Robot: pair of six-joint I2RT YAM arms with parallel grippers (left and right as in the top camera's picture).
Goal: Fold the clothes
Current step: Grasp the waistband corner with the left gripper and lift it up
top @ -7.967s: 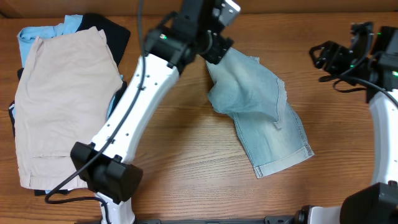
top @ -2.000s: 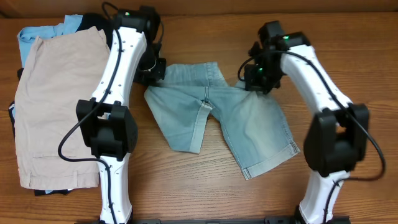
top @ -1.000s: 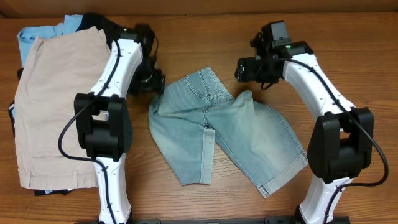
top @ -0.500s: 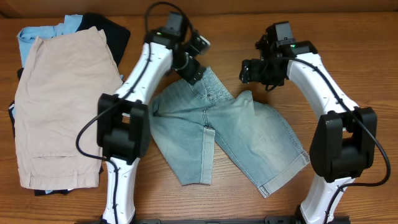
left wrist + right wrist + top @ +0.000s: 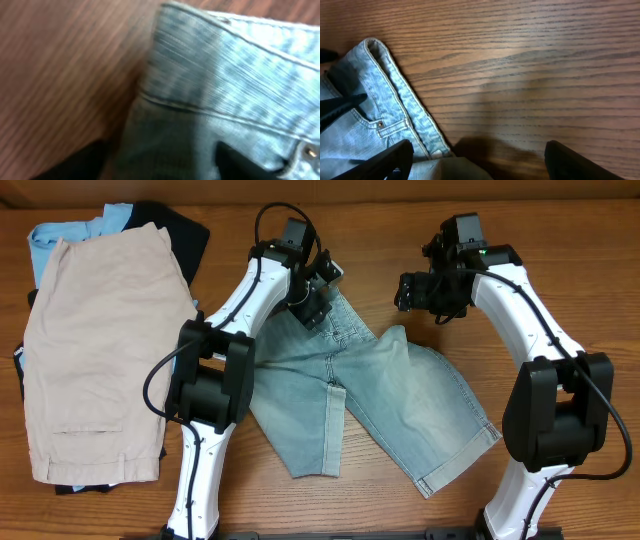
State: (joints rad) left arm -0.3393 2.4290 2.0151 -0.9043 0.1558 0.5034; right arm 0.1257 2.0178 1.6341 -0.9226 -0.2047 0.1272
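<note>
The faded light-blue denim shorts [image 5: 385, 395] lie rumpled on a grained wooden table [image 5: 380, 500], waistband far, cuffed legs splaying nearward. The right gripper [image 5: 477, 147] gapes wide and empty. The left gripper [image 5: 318, 306] meets the waistband, its grip unclear.

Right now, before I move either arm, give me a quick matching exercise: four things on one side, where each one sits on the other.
1 denim shorts
2 beige shorts
3 left gripper
4 right gripper

A open, over bare table
B far left
C at the denim waistband
D centre, partly spread

Pairs: 1-D, 2-B, 3-C, 4-A
</note>
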